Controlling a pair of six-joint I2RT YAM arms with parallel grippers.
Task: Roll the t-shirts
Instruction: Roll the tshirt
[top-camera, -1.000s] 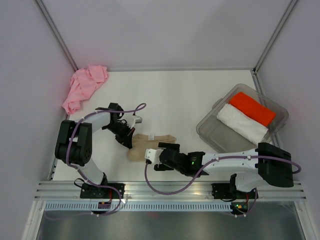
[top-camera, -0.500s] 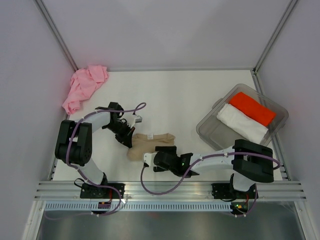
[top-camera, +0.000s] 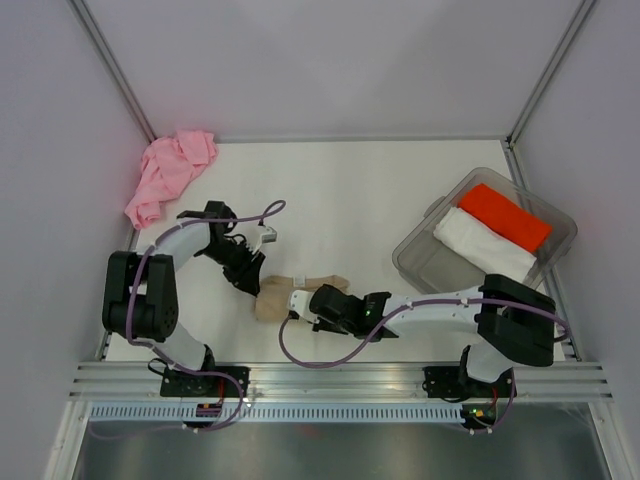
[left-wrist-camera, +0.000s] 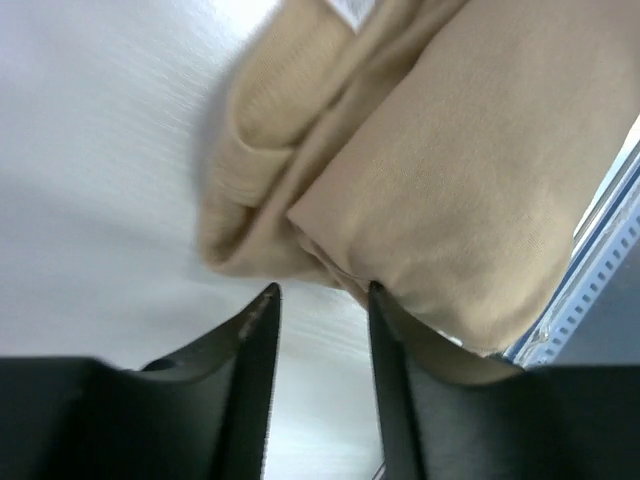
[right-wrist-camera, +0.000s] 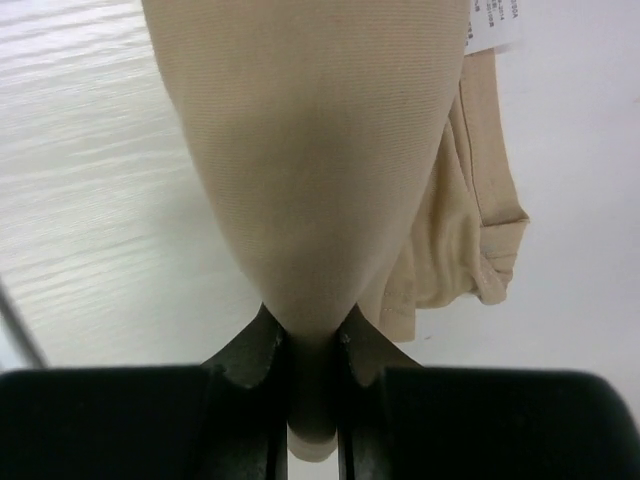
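Near the right edge of the bench (top-camera: 350, 190), a clear plastic bin (top-camera: 415, 262) is set at an angle, and two folded cloths are held in it side by side. An orange-red cloth (top-camera: 505, 217) is placed on the side toward the far right corner. A white cloth (top-camera: 485, 248) is laid just beside it, toward the middle of the bench, and the two are touching along their long edges. The pink t-shirt (top-camera: 168, 175) is left crumpled in a heap at the far left corner of the bench, close beside the left arm. The tan t-shirt (top-camera: 272, 302) is laid as a partly rolled bundle close to the near edge, left of the middle, between the two tools. The right tool (right-wrist-camera: 307, 340) is closed down on a thick fold of the tan t-shirt, which is pinched between the fingers and bulges out wide beyond them. A white label (right-wrist-camera: 495, 25) is seen at the far end of the cloth in the right wrist view. The left tool (left-wrist-camera: 320, 295) is parted to a narrow gap, with bare bench shown between its fingers and nothing gripped. The rolled end of the tan t-shirt lies just past the tips, and one finger (left-wrist-camera: 395, 380) appears to be touched by the cloth.
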